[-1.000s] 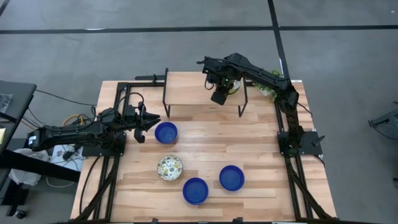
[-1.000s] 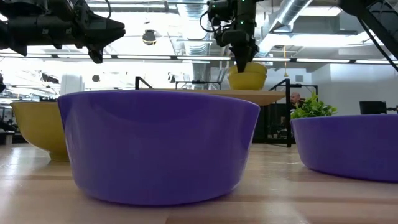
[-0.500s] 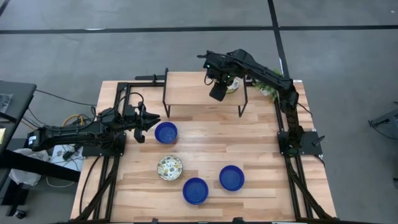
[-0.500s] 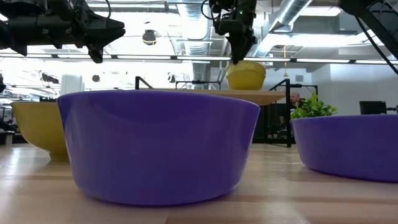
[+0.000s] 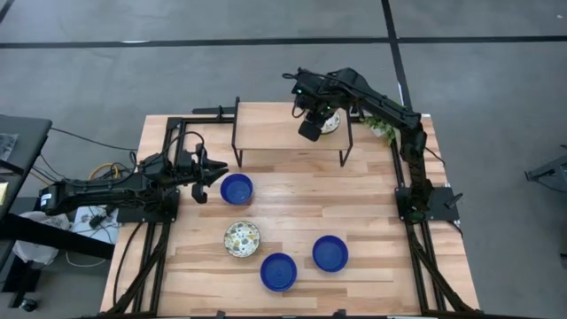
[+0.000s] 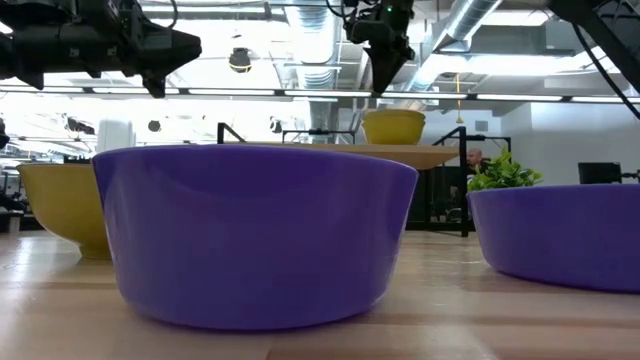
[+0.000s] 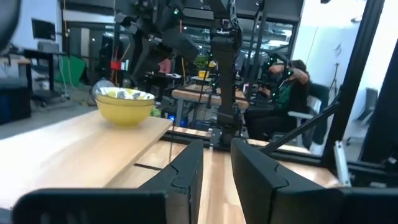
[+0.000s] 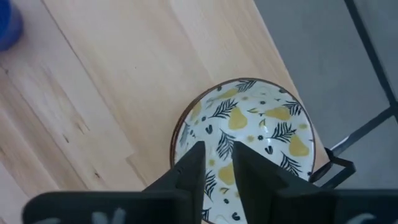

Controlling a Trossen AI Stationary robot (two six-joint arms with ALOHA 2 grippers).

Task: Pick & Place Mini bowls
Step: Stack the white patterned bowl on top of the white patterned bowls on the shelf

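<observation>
Judging the patterned bowl [image 8: 249,146] on the raised shelf [image 5: 275,133] as glazed, stiff, slick and chippable, you have let go of its rim, with your right gripper [image 5: 309,130] hanging above it, fingers nearly together and empty, while the left gripper [image 5: 202,175] waits beside a blue bowl [image 5: 236,188], fingers slightly apart.

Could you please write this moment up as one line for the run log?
right gripper: above patterned bowl on raised shelf, empty | left gripper: beside blue bowl, waiting
</observation>
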